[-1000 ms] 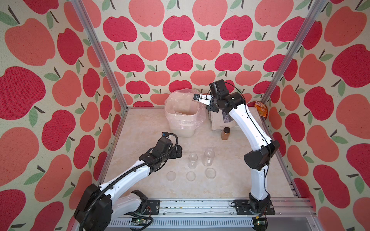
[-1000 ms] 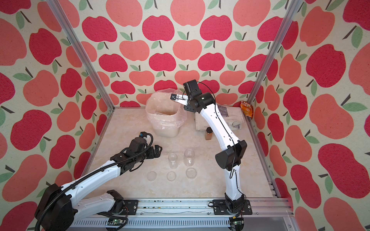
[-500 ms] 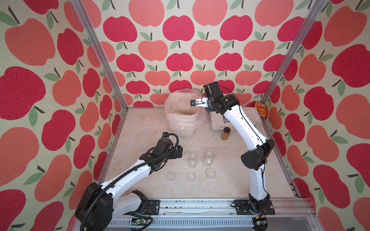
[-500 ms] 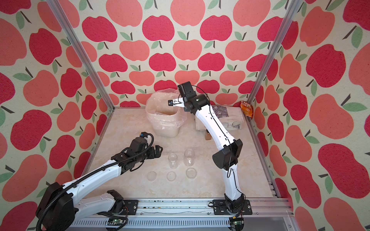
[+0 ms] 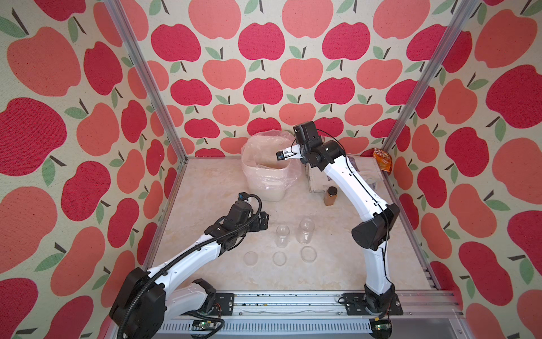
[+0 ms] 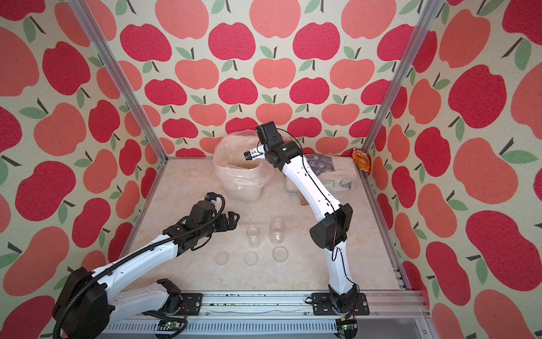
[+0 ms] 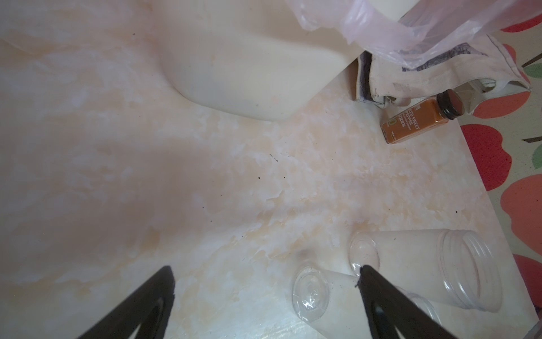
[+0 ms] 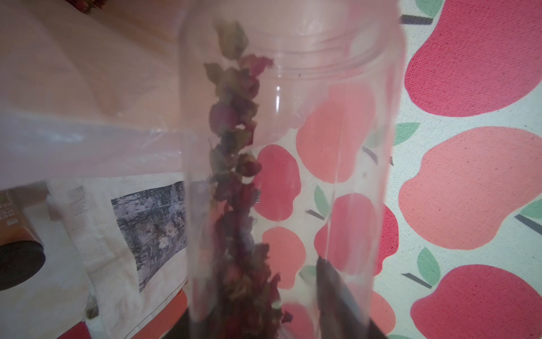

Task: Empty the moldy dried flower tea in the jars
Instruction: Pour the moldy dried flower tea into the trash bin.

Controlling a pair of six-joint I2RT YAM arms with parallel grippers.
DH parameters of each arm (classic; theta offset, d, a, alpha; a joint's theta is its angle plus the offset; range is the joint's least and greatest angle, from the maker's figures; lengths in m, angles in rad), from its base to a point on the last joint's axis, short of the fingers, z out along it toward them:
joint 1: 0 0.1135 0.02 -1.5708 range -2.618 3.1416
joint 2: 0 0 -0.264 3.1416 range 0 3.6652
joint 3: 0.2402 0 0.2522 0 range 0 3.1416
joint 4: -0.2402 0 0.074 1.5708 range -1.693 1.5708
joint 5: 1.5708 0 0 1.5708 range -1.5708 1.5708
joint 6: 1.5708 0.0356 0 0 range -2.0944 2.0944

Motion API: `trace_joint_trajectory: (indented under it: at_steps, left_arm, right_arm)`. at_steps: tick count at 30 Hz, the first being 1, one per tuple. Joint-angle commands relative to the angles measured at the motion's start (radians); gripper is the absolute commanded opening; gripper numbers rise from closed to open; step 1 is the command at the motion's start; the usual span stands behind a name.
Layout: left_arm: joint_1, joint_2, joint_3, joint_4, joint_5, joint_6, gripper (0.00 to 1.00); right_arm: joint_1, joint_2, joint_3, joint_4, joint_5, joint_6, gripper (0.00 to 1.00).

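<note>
Right wrist view: one jar [image 8: 316, 141] is clamped round its body by the right claw [image 5: 280, 155], lid off, tipped near level w/ the mouth pointing away from the wrist. Dried flower tea [image 8: 234, 182] lies in a strip along one wall up to the neck, so the pour looks only part done; prob. needs more tilt. In both top views that claw sits over the bin [image 5: 265, 189], above the right part of its opening. That's the reason for holding it there: bits should drop into the liner bag [image 5: 264, 141], not onto the bench [image 5: 205, 187]. Liner stands loose above the rim close to the jar mouth & could snag.

Left claw [image 6: 231, 218] hangs wide open & empty, low over the bench, just beside the small jar [image 5: 282, 236]. The taller jar [image 5: 306, 230] is next to that; both are upright, uncapped & look empty. Three lids [image 5: 279, 258] lie in a row nearer the rail.

Room: open bench btw left claw & bin. Right side is tighter, w/ spice bottle [image 5: 330, 197] & cloth bag [image 6: 325, 173] near the bin, by the right arm [image 5: 352, 182].
</note>
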Motion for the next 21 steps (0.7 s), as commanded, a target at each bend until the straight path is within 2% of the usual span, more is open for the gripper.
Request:
trace_joint_trajectory:
  at_steps: [1,9,14,21]
  left_arm:
    - [0.005,-0.008,-0.019,0.014,0.011,-0.014,1.0]
    - [0.005,-0.023,-0.04,0.031,0.008,-0.021,0.99]
    - [0.005,-0.021,-0.045,0.038,0.009,-0.022,1.0]
    - [0.005,-0.02,-0.051,0.047,0.011,-0.023,0.99]
  right_arm:
    - [0.008,-0.006,-0.011,0.059,0.031,-0.077,0.0]
    - [0.012,-0.017,-0.043,0.12,0.047,-0.189,0.0]
    - [0.017,-0.055,-0.148,0.276,0.053,-0.301,0.0]
    - [0.019,-0.066,-0.19,0.369,0.05,-0.398,0.0]
